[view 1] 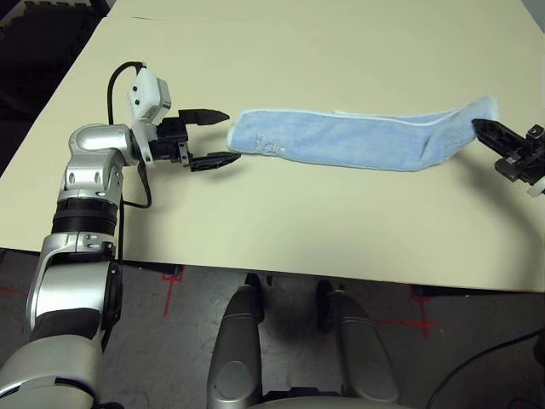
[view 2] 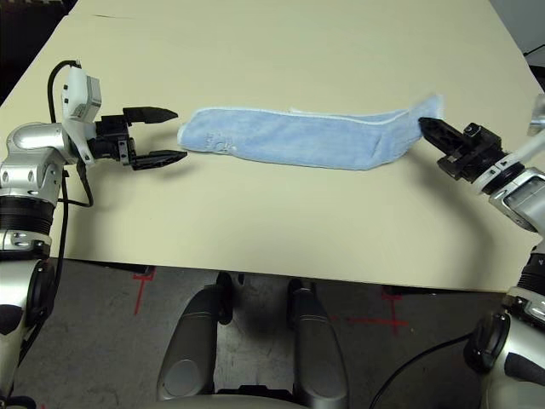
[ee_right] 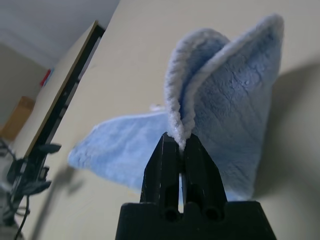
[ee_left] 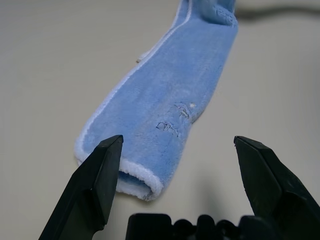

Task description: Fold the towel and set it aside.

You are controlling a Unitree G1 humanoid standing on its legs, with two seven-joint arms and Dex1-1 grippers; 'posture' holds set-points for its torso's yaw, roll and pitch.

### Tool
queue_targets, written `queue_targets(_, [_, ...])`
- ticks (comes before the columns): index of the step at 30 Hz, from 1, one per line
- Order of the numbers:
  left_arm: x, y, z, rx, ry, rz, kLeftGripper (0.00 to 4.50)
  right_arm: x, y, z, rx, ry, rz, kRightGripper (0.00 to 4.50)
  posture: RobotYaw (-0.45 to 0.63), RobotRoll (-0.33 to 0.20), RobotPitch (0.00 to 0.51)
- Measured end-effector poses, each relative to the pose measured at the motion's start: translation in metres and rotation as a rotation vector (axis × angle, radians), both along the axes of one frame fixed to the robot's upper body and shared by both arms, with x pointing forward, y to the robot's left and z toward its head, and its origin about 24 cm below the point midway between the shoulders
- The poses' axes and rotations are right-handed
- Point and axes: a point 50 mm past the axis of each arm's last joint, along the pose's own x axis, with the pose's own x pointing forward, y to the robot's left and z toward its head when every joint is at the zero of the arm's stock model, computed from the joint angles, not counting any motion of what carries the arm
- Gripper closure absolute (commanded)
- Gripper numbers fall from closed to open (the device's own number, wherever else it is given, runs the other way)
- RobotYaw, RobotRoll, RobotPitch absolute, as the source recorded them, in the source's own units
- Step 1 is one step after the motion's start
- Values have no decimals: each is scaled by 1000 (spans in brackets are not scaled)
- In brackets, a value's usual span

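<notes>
On my left, the left gripper (view 1: 217, 136) hangs just above the cream tabletop (view 1: 281, 230) with its two black fingers spread wide and nothing between them. It points level, along the table toward the right. Just beyond its fingertips lies the near end of the towel (view 1: 341, 141), a light-blue terry cloth with white stitched edging, already doubled into a long narrow band. From the left wrist camera I see that rounded, folded end (ee_left: 137, 182) sitting just ahead of one finger (ee_left: 95, 187) and off to that finger's side of the gap rather than centred in it; the other finger (ee_left: 270, 185) has only bare table ahead of it.

The band's long axis runs across the table from left to right, roughly parallel to the near edge and about midway between the near and far edges. A faint dark print (ee_left: 175, 120) shows on its upper face close to the left end.

At the far right, the right gripper (view 2: 432, 129) is clamped on the towel's other end, pinching the white-edged corner (ee_right: 177, 127) and lifting it off the tabletop so that this end peaks upward.

I judge the coming move turns on the right end: the right gripper is to open and then close on the cloth again, while the left gripper stays still and open.
</notes>
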Motion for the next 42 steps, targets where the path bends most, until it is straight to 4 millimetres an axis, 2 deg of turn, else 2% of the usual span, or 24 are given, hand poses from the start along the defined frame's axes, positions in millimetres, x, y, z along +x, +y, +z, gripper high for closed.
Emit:
queue_targets(10, [1, -3, 5, 0, -12, -9, 0, 21, 59, -8, -120, 5, 140, 4453, 13, 0, 283])
queue_targets(17, [1, -3, 5, 0, -12, -9, 0, 27, 83, -16, -173, 27, 158, 4453, 21, 0, 283])
queue_targets(27, [1, -2, 4, -2, -6, -7, 0, 31, 103, -16, -236, 32, 168, 4453, 30, 0, 283])
queue_targets(39, [1, -2, 4, -2, 0, -6, 0, 25, 109, -16, -293, 58, 226, 4453, 23, 0, 278])
queue_targets(42, [1, -3, 4, -3, 2, -6, 0, 25, 110, -17, -320, 67, 228, 3649, 22, 0, 275])
